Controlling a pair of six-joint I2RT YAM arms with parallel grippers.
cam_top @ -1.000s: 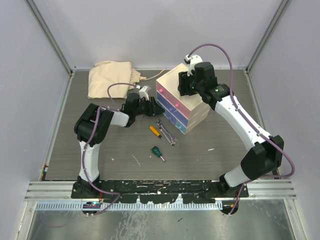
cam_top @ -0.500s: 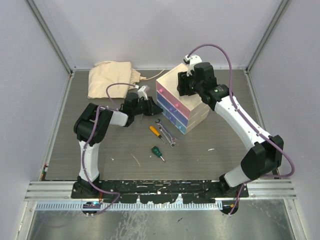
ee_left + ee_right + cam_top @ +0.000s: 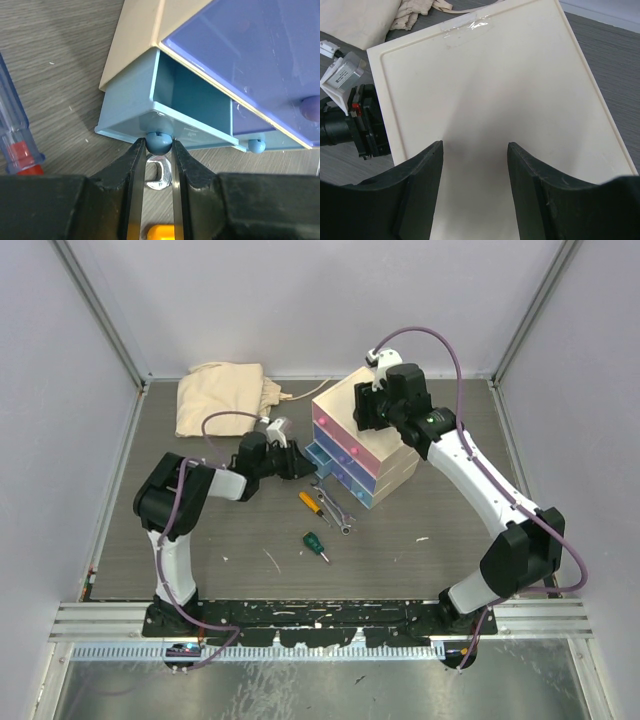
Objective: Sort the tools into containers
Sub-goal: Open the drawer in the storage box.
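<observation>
The cream chest (image 3: 385,435) stands at the back middle with pink (image 3: 345,430), blue (image 3: 345,452) and light-blue drawers. My left gripper (image 3: 306,462) is shut on the knob (image 3: 159,140) of the bottom light-blue drawer (image 3: 150,95), which is pulled partly out. My right gripper (image 3: 475,150) is open over the chest's cream top (image 3: 495,85); whether it touches is unclear. An orange-handled screwdriver (image 3: 310,502), a green-handled screwdriver (image 3: 316,544) and two silver spanners (image 3: 336,504) lie in front of the chest. Pliers and adjustable wrench are not in view.
A beige cloth bag (image 3: 225,395) lies at the back left. In the left wrist view a clear blue handle with a red part (image 3: 15,137) lies left of the drawer, and a spanner end (image 3: 161,172) shows between my fingers. Walls close in three sides.
My left gripper has drawn back to the left with the knob, and the light-blue drawer has slid a little out of the chest. The right arm has barely moved.
</observation>
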